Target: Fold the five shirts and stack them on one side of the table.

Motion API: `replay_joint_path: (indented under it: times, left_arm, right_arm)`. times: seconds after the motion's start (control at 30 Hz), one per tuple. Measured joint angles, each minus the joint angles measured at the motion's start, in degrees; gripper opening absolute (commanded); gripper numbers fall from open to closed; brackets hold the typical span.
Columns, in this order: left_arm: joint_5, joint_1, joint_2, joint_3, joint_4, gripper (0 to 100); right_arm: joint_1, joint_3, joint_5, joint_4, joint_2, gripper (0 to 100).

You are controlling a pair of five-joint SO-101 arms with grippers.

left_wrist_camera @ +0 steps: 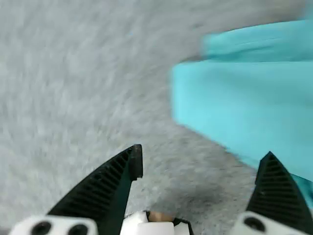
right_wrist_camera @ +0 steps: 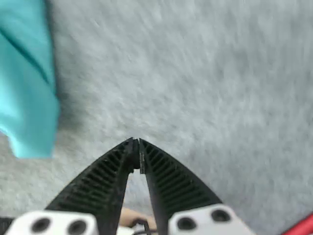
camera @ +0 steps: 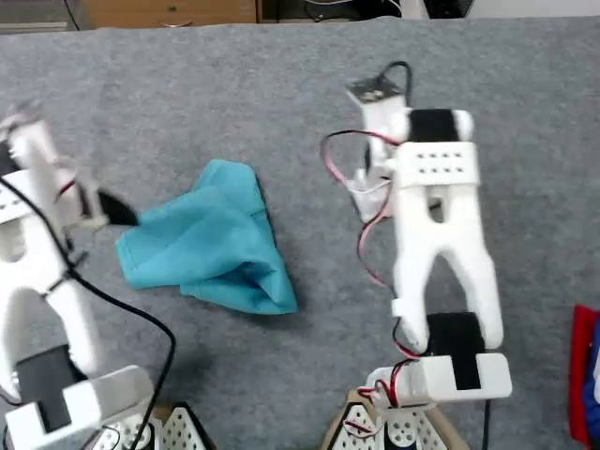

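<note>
A teal shirt [camera: 214, 242] lies crumpled on the grey table cover [camera: 281, 103], left of the middle. At the shirt's left edge my left gripper [camera: 114, 208] hovers open; the left wrist view shows its jaws wide apart [left_wrist_camera: 203, 152], with the teal cloth [left_wrist_camera: 244, 103] just ahead of one fingertip and nothing between them. My right gripper [right_wrist_camera: 136, 142] is shut on nothing above bare cover to the right of the shirt, whose edge [right_wrist_camera: 24, 83] appears off to one side. The right arm [camera: 436, 234] stands right of the middle.
A red and blue piece of cloth [camera: 587, 373] lies at the table's right edge, and its red corner [right_wrist_camera: 304, 226] reaches into the right wrist view. Wooden furniture [camera: 169, 11] lines the far edge. Both arm bases stand along the near edge.
</note>
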Motion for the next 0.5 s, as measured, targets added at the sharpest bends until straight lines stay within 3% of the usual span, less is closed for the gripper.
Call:
replay_joint_path:
  times: [0.17, 0.37, 0.5]
  left_arm:
    - [-0.35, -5.89, 5.98, 5.71, -2.99, 37]
    - [2.20, -4.31, 13.01, 6.42, -5.80, 37]
    - [6.95, -0.53, 16.62, 6.42, -8.09, 28]
  right_arm:
    - [-4.57, -1.49, -1.85, -3.08, 0.00, 0.9]
    - [-4.66, -1.49, -1.93, -3.87, 0.18, 0.9]
    - [-4.66, -1.49, -1.93, -3.87, 2.99, 0.9]
